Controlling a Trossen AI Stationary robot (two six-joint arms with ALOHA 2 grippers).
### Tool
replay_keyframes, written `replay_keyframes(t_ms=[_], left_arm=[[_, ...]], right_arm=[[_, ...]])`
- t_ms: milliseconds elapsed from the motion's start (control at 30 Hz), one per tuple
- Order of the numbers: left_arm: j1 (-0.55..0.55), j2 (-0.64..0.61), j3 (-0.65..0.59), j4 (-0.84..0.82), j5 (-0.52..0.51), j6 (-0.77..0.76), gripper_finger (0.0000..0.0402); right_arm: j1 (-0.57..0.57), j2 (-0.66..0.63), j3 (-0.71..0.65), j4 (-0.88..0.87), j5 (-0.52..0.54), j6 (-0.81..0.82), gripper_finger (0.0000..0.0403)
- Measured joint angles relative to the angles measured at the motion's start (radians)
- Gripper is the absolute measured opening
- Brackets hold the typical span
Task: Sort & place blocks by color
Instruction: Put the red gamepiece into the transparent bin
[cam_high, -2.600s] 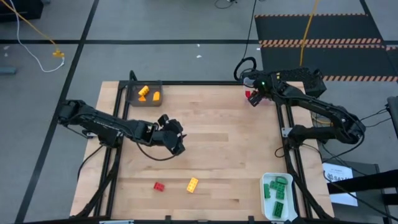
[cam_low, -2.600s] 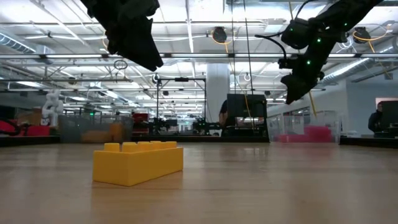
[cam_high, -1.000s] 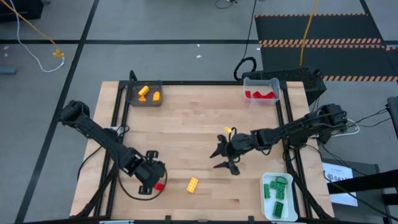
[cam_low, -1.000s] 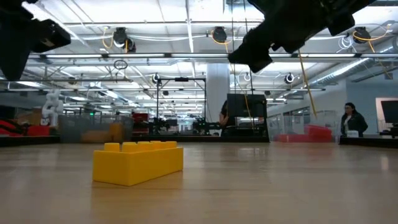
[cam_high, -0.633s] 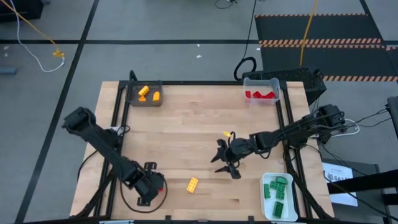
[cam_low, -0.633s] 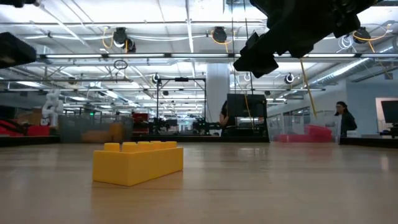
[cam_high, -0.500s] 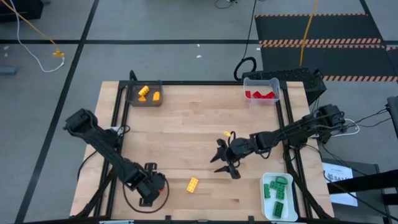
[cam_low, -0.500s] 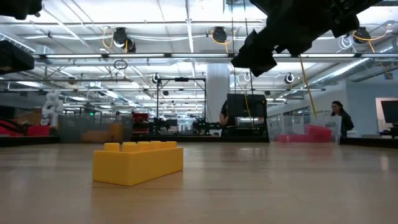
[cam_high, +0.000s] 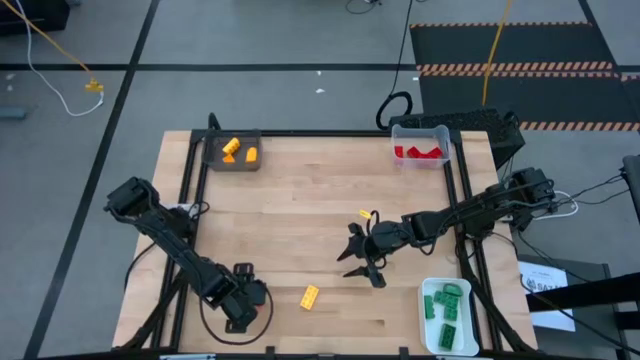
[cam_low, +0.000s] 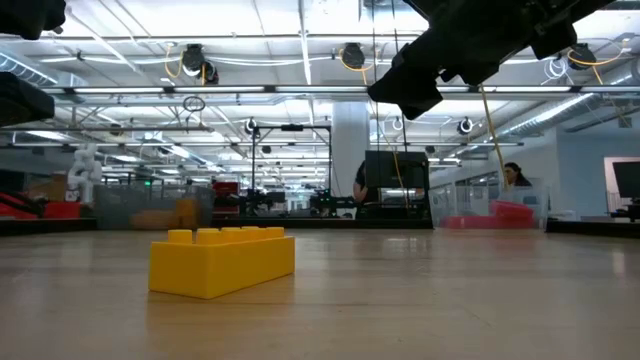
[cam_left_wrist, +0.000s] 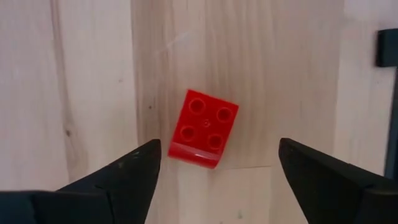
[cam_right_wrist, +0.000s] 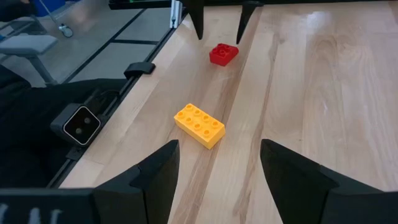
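Observation:
A red block (cam_left_wrist: 204, 127) lies studs up on the wooden table near its front left corner. My left gripper (cam_left_wrist: 219, 148) points down over it, open, with a finger on either side and a gap to each. In the high view my left gripper (cam_high: 243, 303) hides this block. The right wrist view shows the red block (cam_right_wrist: 224, 54) below those fingers. A yellow block (cam_high: 310, 295) lies flat to its right, and it also shows in the low view (cam_low: 222, 260) and the right wrist view (cam_right_wrist: 199, 126). My right gripper (cam_high: 357, 262) hangs open above the table's middle, holding nothing.
A dark grey tray (cam_high: 213, 160) at the far left holds yellow-orange blocks. A clear tray (cam_high: 420, 132) at the far right holds red ones. A white tray (cam_high: 428, 318) at the near right holds green ones. Bare wood lies between the arms.
My left gripper has gone down and toward the table's near edge. It now stands over the red block, which showed beside it a second ago and has not moved. My right arm has moved from the far right to above the table's middle.

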Motion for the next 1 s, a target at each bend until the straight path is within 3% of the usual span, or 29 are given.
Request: replay_keyframes(t_ms=[167, 600, 733, 933, 1000], left_arm=[[0.001, 0.009, 0.0, -0.002, -0.069, 0.013, 0.033], [0.01, 0.164, 0.009, 0.01, -0.074, 0.13, 0.032], [0.016, 0.151, 0.005, 0.013, -0.063, 0.131, 0.0269], [0.03, 0.09, -0.004, -0.007, -0.101, 0.105, 0.0141], [0.041, 0.071, -0.005, -0.002, -0.102, 0.087, 0.0141]], right_arm=[[0.0, 0.0, 0.0, -0.005, 0.0, 0.0, 0.0215], [0.0, 0.0, 0.0, -0.009, 0.0, 0.007, 0.0215], [0.0, 0.0, 0.0, -0.009, 0.0, 0.001, 0.0215], [0.0, 0.0, 0.0, -0.005, 0.0, 0.0, 0.0215], [0.0, 0.0, 0.0, -0.004, 0.0, 0.0, 0.0215]])
